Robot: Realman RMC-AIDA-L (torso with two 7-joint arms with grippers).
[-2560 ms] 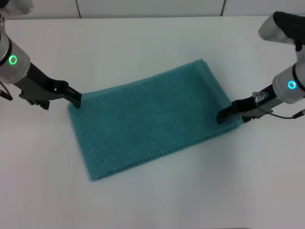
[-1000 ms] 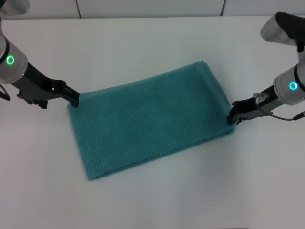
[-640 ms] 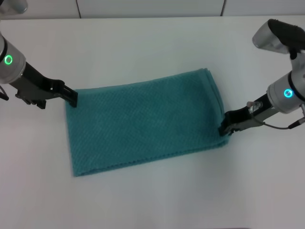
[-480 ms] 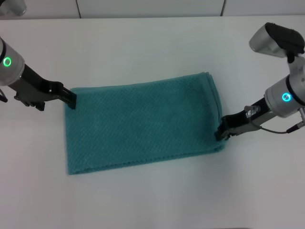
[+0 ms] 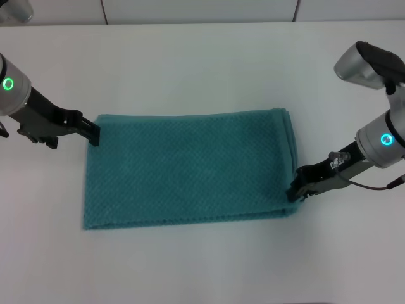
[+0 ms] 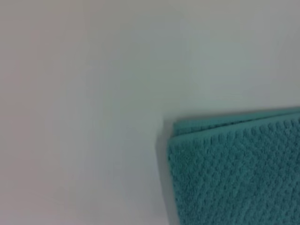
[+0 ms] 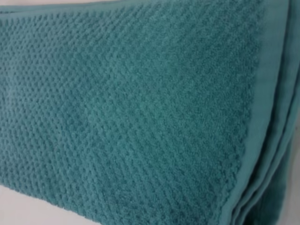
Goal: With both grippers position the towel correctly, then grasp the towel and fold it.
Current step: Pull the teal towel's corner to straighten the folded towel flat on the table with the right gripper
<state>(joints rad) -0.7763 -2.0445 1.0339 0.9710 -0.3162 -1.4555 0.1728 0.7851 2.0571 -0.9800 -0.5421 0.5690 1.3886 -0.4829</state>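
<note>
White table (image 5: 202,69) holds towel (image 5: 190,168) between left gripper (image 5: 93,133) and right gripper (image 5: 295,190)

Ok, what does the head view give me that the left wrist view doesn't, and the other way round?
Only the head view shows the whole towel lying flat, the left gripper at its far left corner and the right gripper at its near right corner. Only the left wrist view shows that corner close up: two stacked layers of the towel, the lower one peeking out along one edge. Both show the teal waffle weave on the white table.
</note>
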